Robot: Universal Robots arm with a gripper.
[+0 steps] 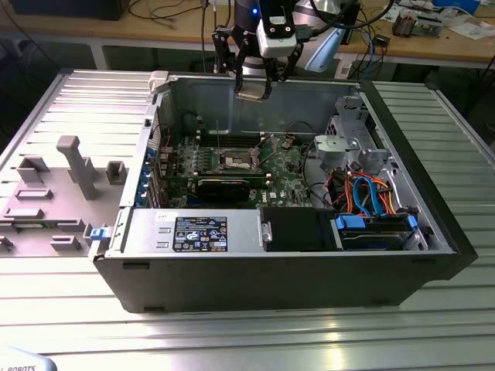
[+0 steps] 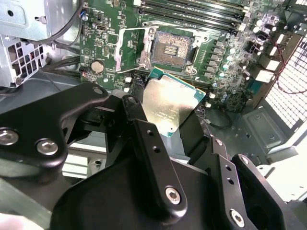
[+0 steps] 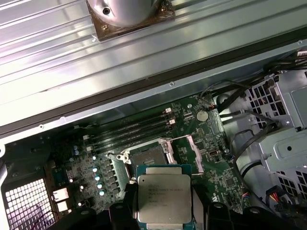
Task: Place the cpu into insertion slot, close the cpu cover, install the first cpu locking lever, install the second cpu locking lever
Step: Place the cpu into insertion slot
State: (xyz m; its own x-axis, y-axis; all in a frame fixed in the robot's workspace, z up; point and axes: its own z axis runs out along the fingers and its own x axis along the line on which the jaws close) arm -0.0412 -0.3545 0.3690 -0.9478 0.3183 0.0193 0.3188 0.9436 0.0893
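Observation:
My gripper (image 1: 254, 89) hangs above the open computer case (image 1: 294, 270), near its far wall, shut on the cpu (image 1: 251, 94). The cpu (image 2: 168, 108) is a flat square chip with a silvery top and a green rim, held level by two edges between the black fingers (image 2: 144, 129); it also fills the near part of the first wrist view (image 3: 164, 197). Below it on the green motherboard lies the insertion slot (image 2: 171, 48) (image 3: 146, 155) (image 1: 236, 160), bare and uncovered. The cpu cover (image 2: 129, 45) (image 3: 184, 146) is swung open beside the slot.
Long black memory slots (image 3: 129, 129) run behind the socket. A black graphics card (image 1: 224, 188) sits in front of it. A metal drive cage (image 1: 348, 147) with orange and blue cables (image 1: 371, 193) fills the exterior view's right. A grey fixture plate (image 1: 54, 193) lies left of the case.

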